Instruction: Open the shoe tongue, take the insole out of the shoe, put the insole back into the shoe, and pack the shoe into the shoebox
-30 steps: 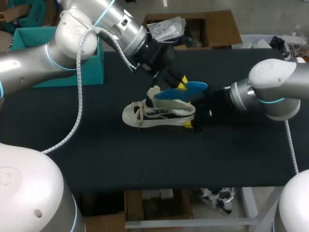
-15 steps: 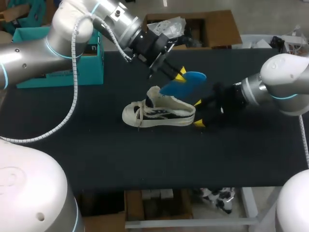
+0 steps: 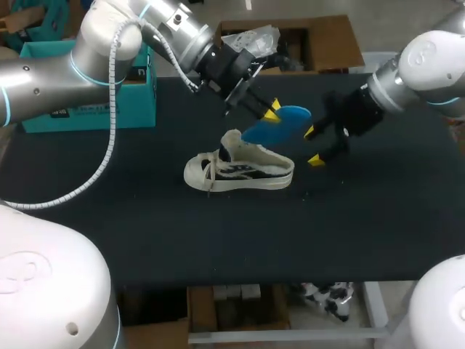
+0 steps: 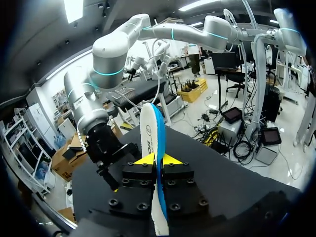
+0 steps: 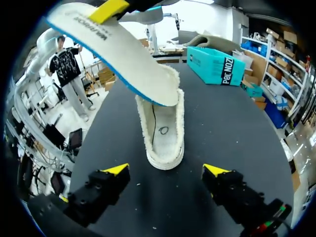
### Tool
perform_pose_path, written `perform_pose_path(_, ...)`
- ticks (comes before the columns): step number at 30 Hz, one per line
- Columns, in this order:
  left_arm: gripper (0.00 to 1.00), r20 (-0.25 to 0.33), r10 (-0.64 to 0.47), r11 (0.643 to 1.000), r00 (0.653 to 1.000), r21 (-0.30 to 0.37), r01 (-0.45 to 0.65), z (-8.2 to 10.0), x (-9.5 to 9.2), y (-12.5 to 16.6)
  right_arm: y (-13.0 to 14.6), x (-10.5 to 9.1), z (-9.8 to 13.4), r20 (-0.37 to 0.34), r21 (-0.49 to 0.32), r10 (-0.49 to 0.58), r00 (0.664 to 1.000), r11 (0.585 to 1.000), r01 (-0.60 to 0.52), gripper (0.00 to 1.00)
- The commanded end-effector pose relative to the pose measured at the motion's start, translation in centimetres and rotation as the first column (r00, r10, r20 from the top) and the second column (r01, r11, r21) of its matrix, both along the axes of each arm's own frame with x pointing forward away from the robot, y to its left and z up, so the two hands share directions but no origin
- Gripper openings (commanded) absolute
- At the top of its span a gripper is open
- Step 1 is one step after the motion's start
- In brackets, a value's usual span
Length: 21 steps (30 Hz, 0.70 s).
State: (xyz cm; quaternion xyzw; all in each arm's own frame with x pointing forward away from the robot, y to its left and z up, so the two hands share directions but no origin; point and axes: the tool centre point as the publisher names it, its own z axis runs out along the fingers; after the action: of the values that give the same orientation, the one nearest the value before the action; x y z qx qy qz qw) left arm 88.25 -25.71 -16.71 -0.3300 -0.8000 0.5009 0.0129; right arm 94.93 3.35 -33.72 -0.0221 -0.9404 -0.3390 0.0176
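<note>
The shoe sits unheld at the middle of the table. Just above it the left gripper pinches the blue insole. The right gripper, spread and empty, hangs at centre right. Pushed into the loose shoe, the insole may buckle or shove it aside. The shoebox waits upper left.

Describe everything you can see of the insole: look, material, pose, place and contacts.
The insole is a thin, foam-like sheet, blue on one face and off-white with print on the other. The left gripper is shut on it, pinching both faces, holding it tilted in the air above the shoe. Its lower end hangs at the shoe's opening; whether they touch is unclear.
</note>
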Motion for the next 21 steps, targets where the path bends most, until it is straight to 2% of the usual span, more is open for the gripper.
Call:
perform_pose_path(1, 0.0, -0.005, 0.009, 0.984, 1.0, -0.18, -0.01, 0.1, -0.7, 0.7, 0.2, 1.0, 0.6, -0.027, -0.06, 0.018, 0.999, 0.998, -0.019, 1.0)
perform_pose_path(3, 0.0, -0.004, 0.006, 0.961, 1.0, -0.275, -0.007, 1.3, -1.2, 1.0, 0.3, 1.2, 0.8, -0.029, -0.074, 0.027, 0.999, 0.997, -0.029, 1.0)
perform_pose_path(6, 0.0, 0.015, 0.019, 0.935, 1.0, -0.354, -0.013, 2.7, -2.0, 1.2, 0.6, 1.6, 1.3, -0.028, -0.1, 0.036, 0.999, 0.994, -0.039, 1.0)
perform_pose_path(10, 0.0, -0.008, 0.037, 0.894, 0.999, -0.446, -0.037, 4.6, -2.7, 2.3, 1.2, 2.0, 2.1, -0.023, -0.139, 0.048, 0.999, 0.989, -0.051, 1.0)
perform_pose_path(14, 0.0, -0.037, 0.084, 0.858, 0.996, -0.505, -0.091, 6.7, -3.1, 4.0, 2.4, 2.2, 3.1, -0.021, -0.212, 0.049, 0.999, 0.976, -0.052, 1.0)
perform_pose_path(21, 0.0, -0.076, 0.208, 0.8, 0.975, -0.56, -0.214, 9.9, -3.7, 8.1, 4.7, 2.3, 4.3, -0.007, -0.324, 0.047, 0.999, 0.945, -0.047, 1.0)
